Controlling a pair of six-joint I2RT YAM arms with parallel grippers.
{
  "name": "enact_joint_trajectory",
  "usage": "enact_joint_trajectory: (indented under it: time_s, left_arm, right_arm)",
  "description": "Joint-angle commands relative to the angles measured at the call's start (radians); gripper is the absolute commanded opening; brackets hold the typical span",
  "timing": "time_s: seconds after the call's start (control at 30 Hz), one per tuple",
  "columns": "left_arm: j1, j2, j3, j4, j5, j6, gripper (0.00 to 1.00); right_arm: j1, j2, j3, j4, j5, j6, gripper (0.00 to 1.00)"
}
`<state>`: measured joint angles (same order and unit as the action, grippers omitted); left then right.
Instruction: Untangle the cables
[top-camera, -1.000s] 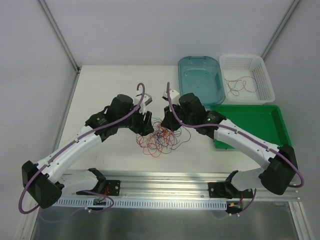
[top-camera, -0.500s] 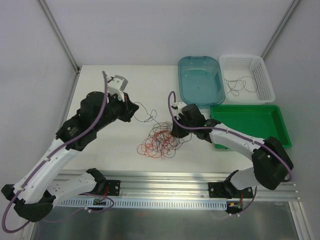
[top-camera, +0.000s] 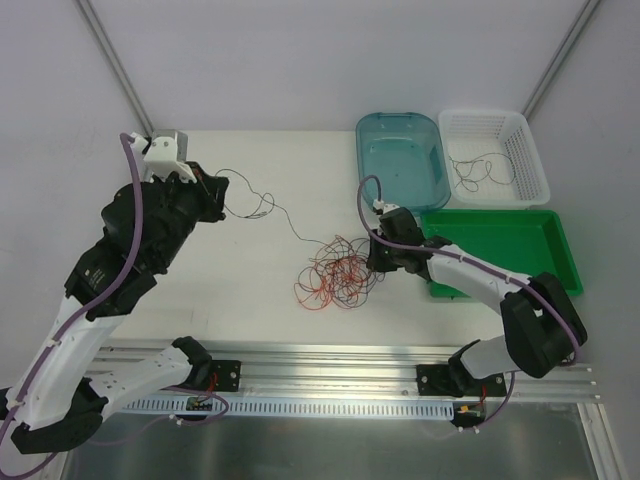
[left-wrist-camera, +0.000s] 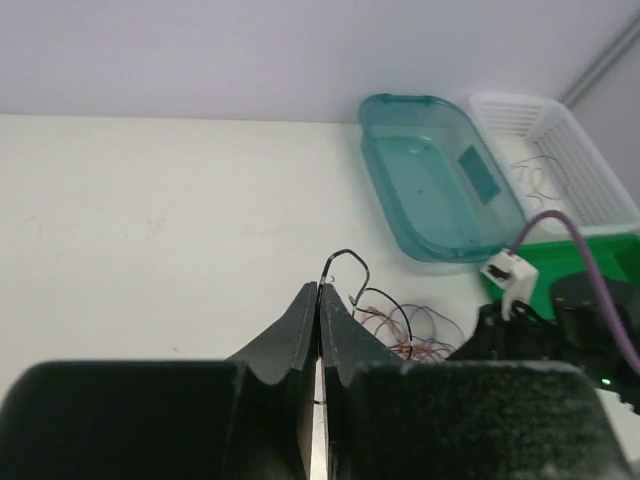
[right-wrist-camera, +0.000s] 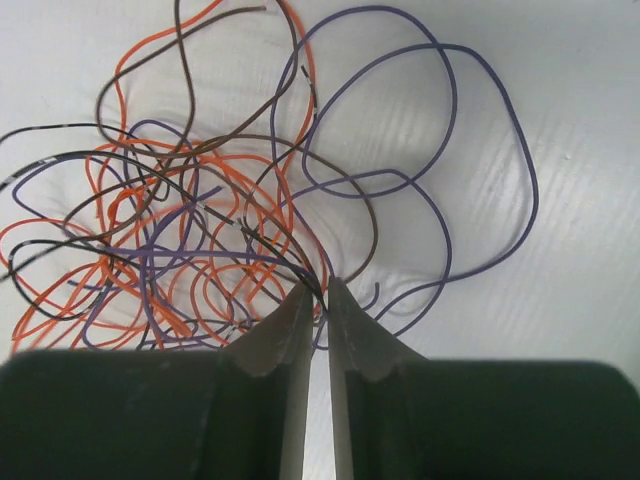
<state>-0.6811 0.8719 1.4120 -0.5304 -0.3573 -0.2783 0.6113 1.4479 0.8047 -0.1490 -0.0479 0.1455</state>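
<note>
The cables (top-camera: 335, 272) lie as a tangle of orange-red, black and purple loops on the white table, seen close up in the right wrist view (right-wrist-camera: 180, 230). My left gripper (top-camera: 212, 190) is at the back left, shut on one black cable (top-camera: 290, 228) that stretches from its tips back to the tangle. In the left wrist view that cable (left-wrist-camera: 346, 251) curls out of the closed left gripper (left-wrist-camera: 319, 287). My right gripper (top-camera: 373, 262) sits at the tangle's right edge. Its jaws (right-wrist-camera: 317, 290) stand a narrow gap apart, with thin strands crossing the gap.
A teal tub (top-camera: 400, 160) and a white basket (top-camera: 495, 155) holding a loose strand (top-camera: 475, 172) stand at the back right. A green tray (top-camera: 500, 250) lies behind and partly under the right arm. A metal rail (top-camera: 330, 375) runs along the near edge.
My left gripper closed on a black cable and pulled it up and to the left, drawing it out of the tangle. My right gripper slid right and its jaws parted slightly.
</note>
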Motion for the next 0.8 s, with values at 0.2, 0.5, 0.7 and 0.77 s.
enact_joint_trajectory:
  time_s: [0.2,0.5,0.7,0.77]
  left_arm:
    - [-0.001,0.007,0.064,-0.098,-0.577,0.151,0.0]
    - [0.014,0.061,0.252,-0.099,-0.827,0.246,0.0]
    - [0.026,0.16,0.37,-0.098,-0.766,0.306,0.0]
    - [0.028,0.2,0.381,-0.1,-0.715,0.324,0.0]
  right_arm:
    - [-0.019,-0.106,0.031,-0.138,0.148,-0.017,0.14]
    - [-0.044,-0.104,0.017,-0.171,0.171,0.017,0.2]
    - [-0.038,-0.148,0.065,-0.25,0.155,-0.004,0.31]
    - [-0.027,-0.182,0.079,-0.256,0.132,-0.036,0.39]
